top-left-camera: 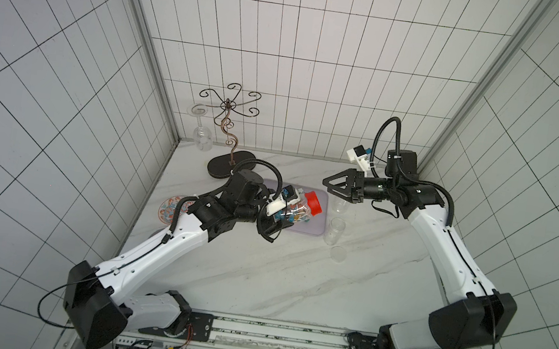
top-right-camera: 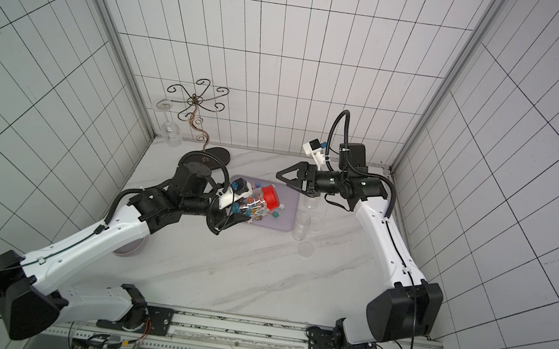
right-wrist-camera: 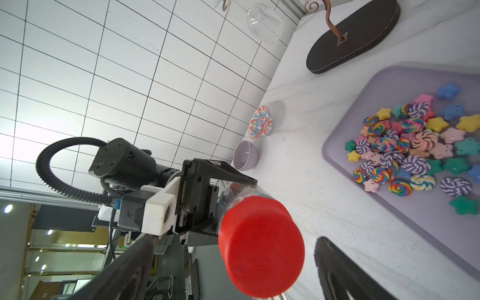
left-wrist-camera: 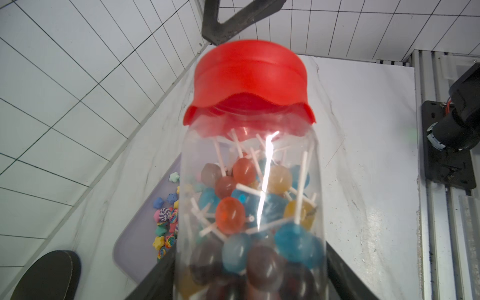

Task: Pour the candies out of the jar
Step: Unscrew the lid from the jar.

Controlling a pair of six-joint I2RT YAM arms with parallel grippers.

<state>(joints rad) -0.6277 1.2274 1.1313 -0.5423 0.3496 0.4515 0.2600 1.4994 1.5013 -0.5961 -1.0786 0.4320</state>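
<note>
Jar (top-left-camera: 299, 211): lollipops (left-wrist-camera: 230, 213) inside, over tray (right-wrist-camera: 389, 85) of candies (right-wrist-camera: 405, 148); long axis tilted, lid (right-wrist-camera: 259, 249) toward right pincer (top-left-camera: 326, 184), spread wide; left pincer (top-left-camera: 284, 220) clamps base.

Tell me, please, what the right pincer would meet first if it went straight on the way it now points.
Probably the red lid of the jar held by the left pincer: in the right wrist view it sits between the open right pincer's fingers, though depth is unclear.
</note>
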